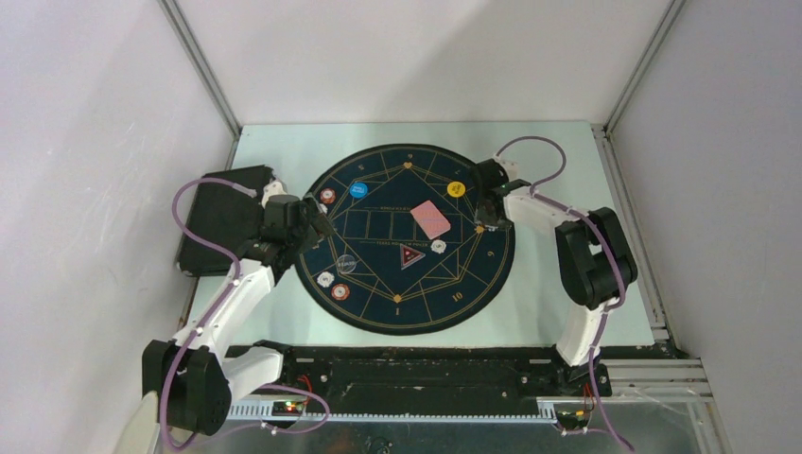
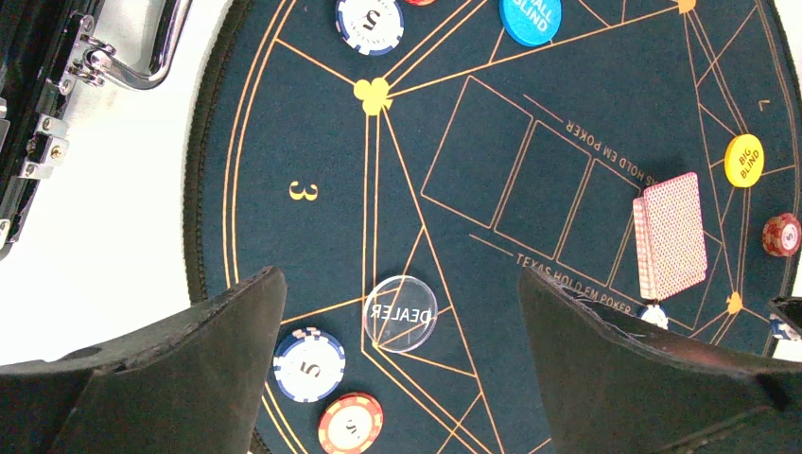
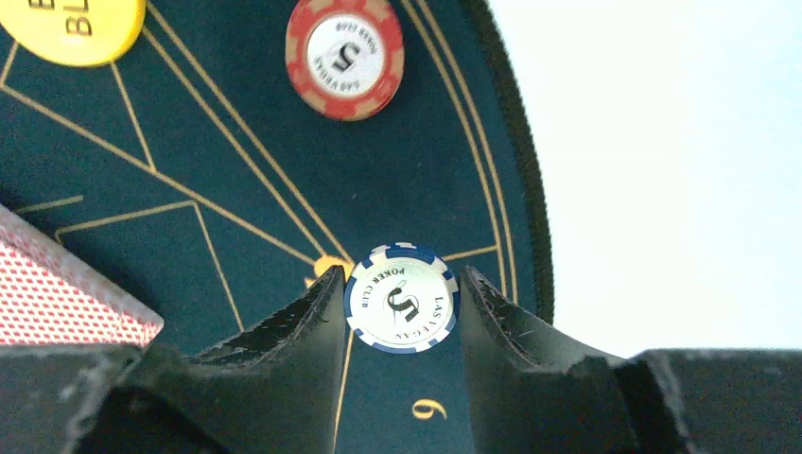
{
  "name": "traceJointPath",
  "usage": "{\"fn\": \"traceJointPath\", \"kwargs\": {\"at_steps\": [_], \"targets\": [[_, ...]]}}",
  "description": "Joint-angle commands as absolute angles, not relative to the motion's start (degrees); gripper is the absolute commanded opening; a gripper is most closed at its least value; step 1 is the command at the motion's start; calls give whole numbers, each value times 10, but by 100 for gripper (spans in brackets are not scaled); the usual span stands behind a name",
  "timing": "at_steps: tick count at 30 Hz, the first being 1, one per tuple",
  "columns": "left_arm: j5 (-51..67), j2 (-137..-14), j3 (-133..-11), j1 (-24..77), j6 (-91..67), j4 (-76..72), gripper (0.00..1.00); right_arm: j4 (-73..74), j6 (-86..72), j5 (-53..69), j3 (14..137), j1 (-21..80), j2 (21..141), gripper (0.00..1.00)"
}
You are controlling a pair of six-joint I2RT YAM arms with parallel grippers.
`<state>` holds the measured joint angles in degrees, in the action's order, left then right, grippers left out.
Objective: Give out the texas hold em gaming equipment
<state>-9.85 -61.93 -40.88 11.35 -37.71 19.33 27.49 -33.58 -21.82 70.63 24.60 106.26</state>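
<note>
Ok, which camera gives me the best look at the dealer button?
Left wrist: the dealer button lies close and unobstructed on the mat, its lettering readable. Top external shows the dealer button only as a small pale disc. Right wrist doesn't show it.

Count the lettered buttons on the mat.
3. Blue small-blind button at far left of the mat, yellow big-blind button at far right, clear dealer button at near left. Others may be hidden.
</note>
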Motion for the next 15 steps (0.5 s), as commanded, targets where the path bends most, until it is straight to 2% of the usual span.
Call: {"fn": "traceJointPath", "kwargs": {"at_steps": [1, 15], "targets": [[-98, -617, -405, 113, -380, 178, 100, 228, -316, -209, 707, 227, 1055, 0], [-94, -623, -408, 113, -376, 175, 100, 189, -296, -199, 721, 208, 1101, 0]]}}
